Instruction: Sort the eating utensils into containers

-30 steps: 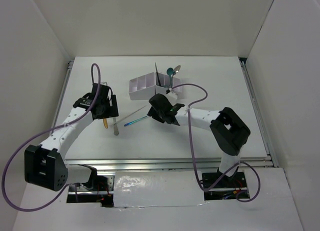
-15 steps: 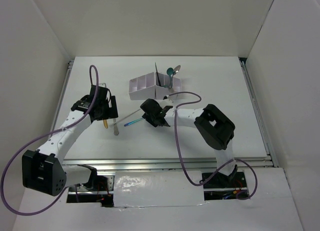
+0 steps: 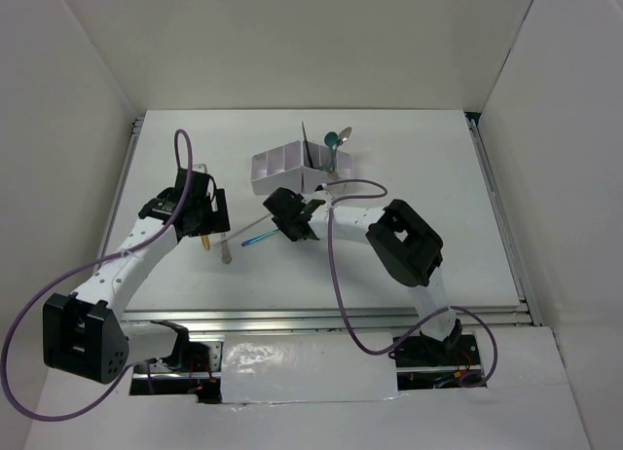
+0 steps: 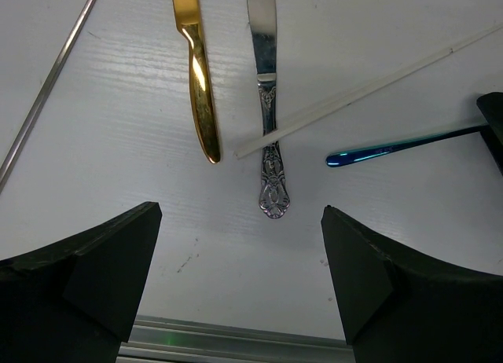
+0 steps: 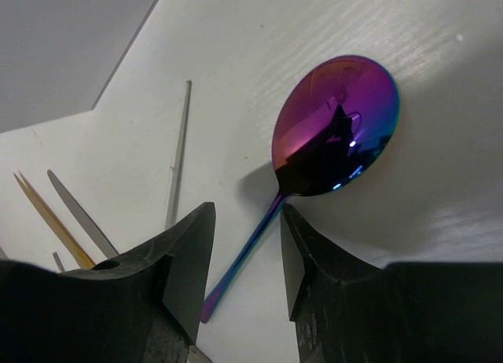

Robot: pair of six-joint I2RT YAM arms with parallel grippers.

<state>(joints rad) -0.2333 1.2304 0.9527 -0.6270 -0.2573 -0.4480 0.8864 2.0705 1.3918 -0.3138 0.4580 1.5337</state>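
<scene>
1. The right gripper (image 5: 245, 261) is parted, one finger on each side of the iridescent spoon (image 5: 334, 127) handle, not pinching it (the bowl lies flat on the table (image 5: 409, 25) just beyond)
2. The left gripper (image 4: 236, 276) is spread wide and grasps nothing, above the gold-handled piece (image 4: 196, 72) and silver knife (image 4: 267, 104)
3. The white organizer box (image 3: 277, 166) stands just behind the right gripper, with a teal spoon (image 3: 332, 138) leaning at its right end
</scene>
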